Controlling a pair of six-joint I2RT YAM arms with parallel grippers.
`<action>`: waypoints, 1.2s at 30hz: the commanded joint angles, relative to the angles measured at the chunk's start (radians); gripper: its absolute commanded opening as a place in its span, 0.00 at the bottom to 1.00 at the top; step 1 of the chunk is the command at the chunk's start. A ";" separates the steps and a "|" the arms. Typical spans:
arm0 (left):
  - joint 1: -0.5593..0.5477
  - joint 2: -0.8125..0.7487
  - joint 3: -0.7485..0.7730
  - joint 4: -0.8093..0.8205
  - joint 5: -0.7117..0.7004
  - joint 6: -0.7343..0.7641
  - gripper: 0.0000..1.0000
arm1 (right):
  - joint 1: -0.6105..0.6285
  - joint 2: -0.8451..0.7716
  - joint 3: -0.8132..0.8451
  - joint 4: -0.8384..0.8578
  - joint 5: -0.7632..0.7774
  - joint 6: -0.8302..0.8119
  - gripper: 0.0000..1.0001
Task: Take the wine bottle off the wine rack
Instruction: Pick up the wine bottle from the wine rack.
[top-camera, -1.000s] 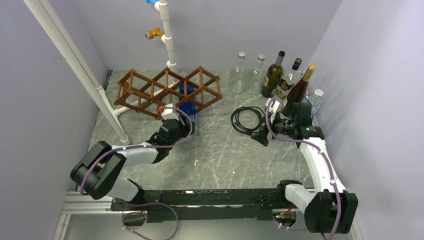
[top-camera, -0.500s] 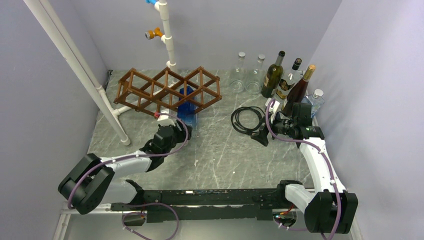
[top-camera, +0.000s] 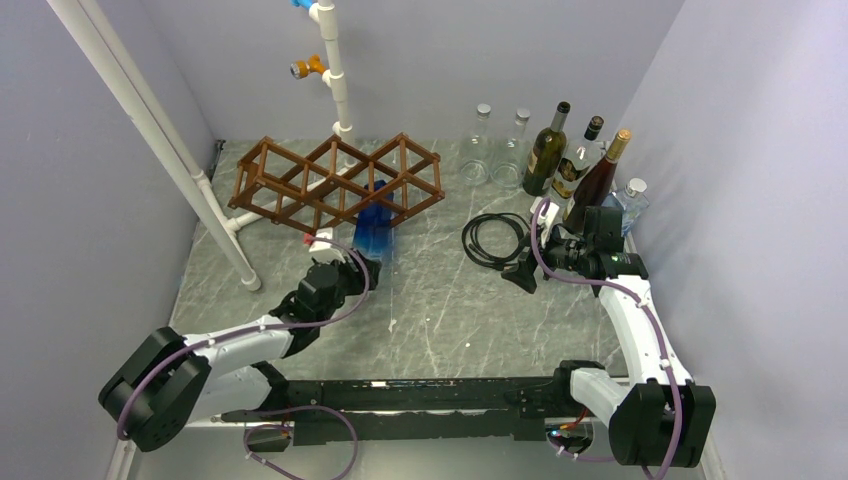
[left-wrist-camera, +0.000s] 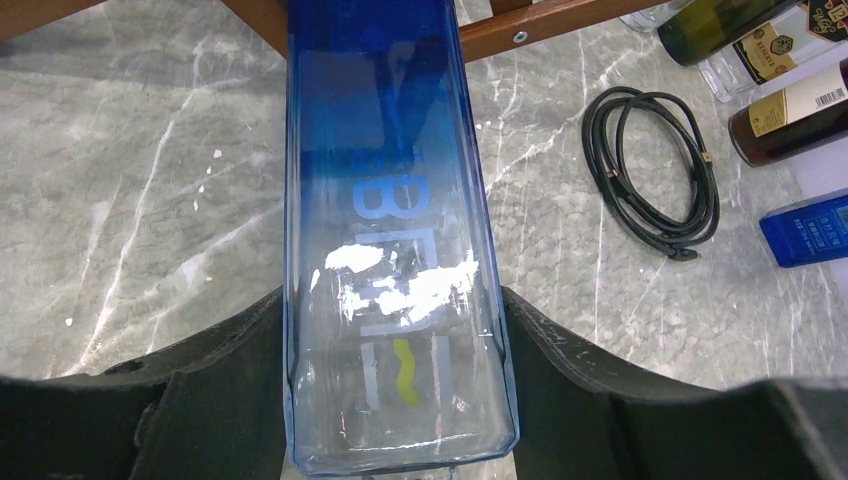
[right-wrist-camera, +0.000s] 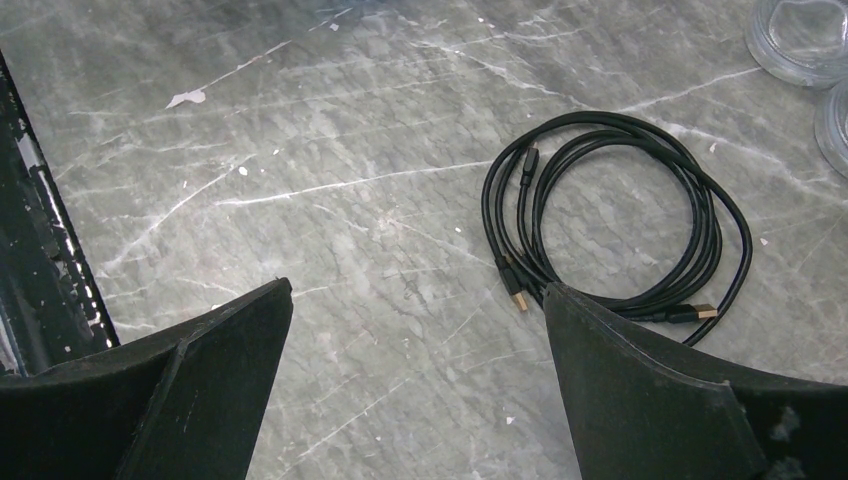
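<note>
a: grey marbled stone is making up the counter (top-camera: 450, 300), and pale lavender walls (top-camera: 450, 60) are closing it in. what is happening at the brown wooden lattice wine rack (top-camera: 335, 180)?

b: the left end effector (left-wrist-camera: 392, 300) is pinching the base end of a blue square-sided glass wine bottle (left-wrist-camera: 385, 150), its black fingers (left-wrist-camera: 220, 390) pressing the flat sides. the bottle is lying lengthwise, its far end reaching the rack's front rails; i am not managing to tell whether the neck is sitting inside a cell.

a: which step is this?

b: i am judging it as the pull-out, partway. the next move is calling for a straight draw along the bottle's own axis until the neck is clearing the wood.

a: and the other arm?

b: the right end effector (right-wrist-camera: 418, 290) is hanging spread and empty above a coiled black cable (right-wrist-camera: 620, 220), well apart from the rack. upright bottles (top-camera: 570, 155) are standing at the far right corner, and a white plastic pipe (top-camera: 150, 130) is slanting across the left.
</note>
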 joint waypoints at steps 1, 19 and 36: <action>-0.016 -0.062 -0.002 0.099 0.037 0.036 0.00 | 0.001 -0.009 -0.004 0.034 -0.013 -0.013 1.00; -0.044 -0.261 -0.063 -0.028 0.049 0.029 0.00 | 0.001 -0.014 -0.008 0.034 -0.014 -0.014 1.00; -0.061 -0.414 -0.093 -0.127 0.083 -0.020 0.00 | 0.001 -0.011 -0.014 0.036 -0.014 -0.019 1.00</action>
